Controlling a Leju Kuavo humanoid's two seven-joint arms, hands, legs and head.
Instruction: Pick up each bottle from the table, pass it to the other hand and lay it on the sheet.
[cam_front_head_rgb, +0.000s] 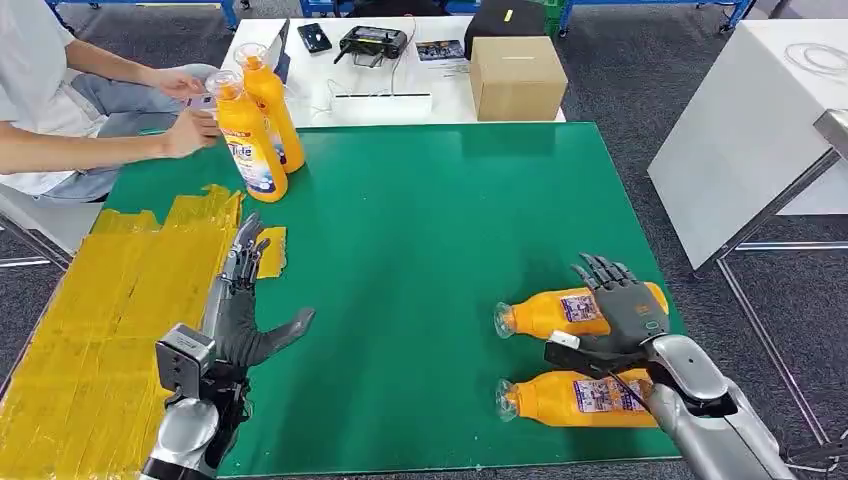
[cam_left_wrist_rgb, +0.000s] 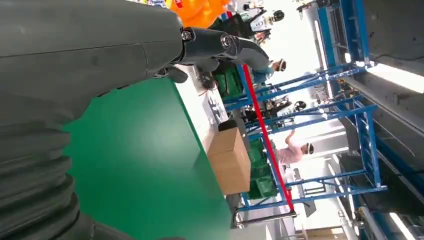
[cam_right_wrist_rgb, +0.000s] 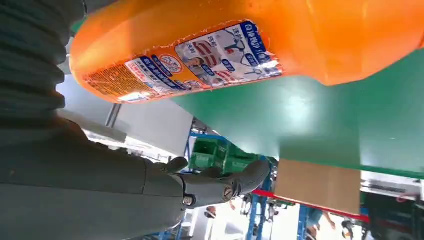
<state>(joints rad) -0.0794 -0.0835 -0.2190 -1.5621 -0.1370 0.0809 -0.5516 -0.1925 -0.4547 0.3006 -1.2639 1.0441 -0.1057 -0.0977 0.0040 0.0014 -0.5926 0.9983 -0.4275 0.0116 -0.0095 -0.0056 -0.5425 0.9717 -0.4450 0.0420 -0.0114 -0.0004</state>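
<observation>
The green table (cam_front_head_rgb: 420, 230) is taken as the landmark. Near its right edge two orange bottles are seen lying on their sides, one behind the other, each with its long axis running across the table and its clear cap end pointing toward the table's middle. The farther lying bottle (cam_front_head_rgb: 560, 312) is covered at its base end by the right hand (cam_front_head_rgb: 620, 305), whose dark fingers are draped over the top of the body; whether the grip is fully closed cannot be told, though in the right wrist view the bottle's labelled flank (cam_right_wrist_rgb: 225, 50) is seen pressed close against the palm side, with the thumb (cam_right_wrist_rgb: 220, 182) spread away from it. The nearer lying bottle (cam_front_head_rgb: 575, 398) is left untouched, just beside the right forearm.

The left hand (cam_front_head_rgb: 245, 310) is held over the table's left part, fingers apart and nothing in them, at the edge of the yellow sheet (cam_front_head_rgb: 110, 320). Two more bottles (cam_front_head_rgb: 255, 125) are stood upright at the table's far left corner, beside a seated person's hands (cam_front_head_rgb: 190, 130).

The right hand is judged the nearer one for the lying bottles; a pass leftward across the table toward the spread left hand would be required.
</observation>
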